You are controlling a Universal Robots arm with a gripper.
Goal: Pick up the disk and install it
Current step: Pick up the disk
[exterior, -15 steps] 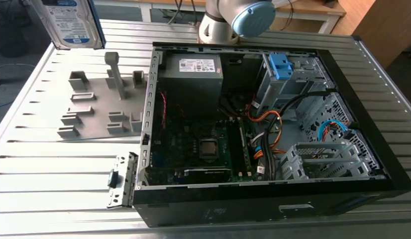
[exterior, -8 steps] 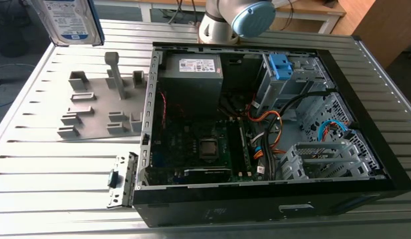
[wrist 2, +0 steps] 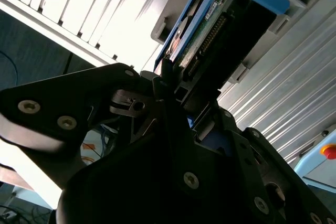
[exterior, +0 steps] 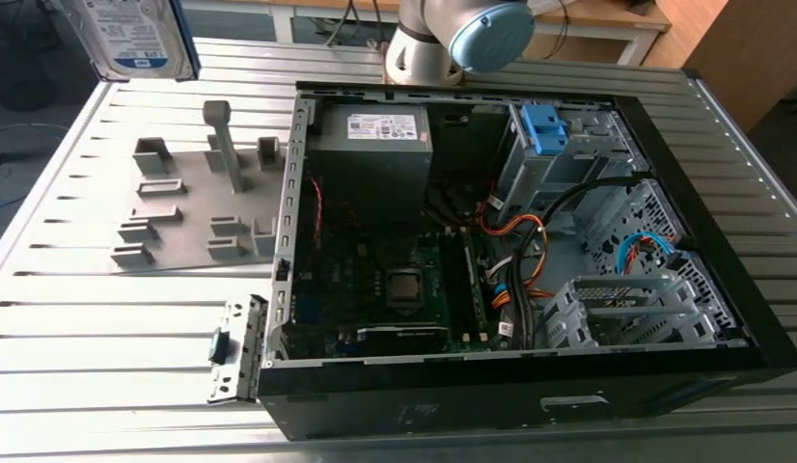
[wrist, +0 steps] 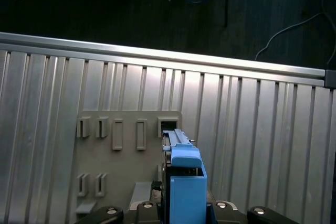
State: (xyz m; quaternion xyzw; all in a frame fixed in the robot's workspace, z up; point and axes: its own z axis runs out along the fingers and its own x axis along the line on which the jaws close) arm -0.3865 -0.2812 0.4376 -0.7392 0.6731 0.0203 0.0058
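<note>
The disk hangs in the air at the exterior view's far left, its white-and-blue label facing the camera and blue rails along its edges. In the second wrist view my gripper is shut on the disk, whose circuit-board side and connector show between the black fingers. The first wrist view shows the disk edge-on in its blue carrier, held well above the grey fixture plate. The open computer case lies apart from it, toward the exterior view's right.
The grey fixture plate with upright pegs lies on the ribbed metal table. Inside the case are a grey power supply, a blue bracket on the metal bay, cables and the mainboard. A loose metal strip lies by the case.
</note>
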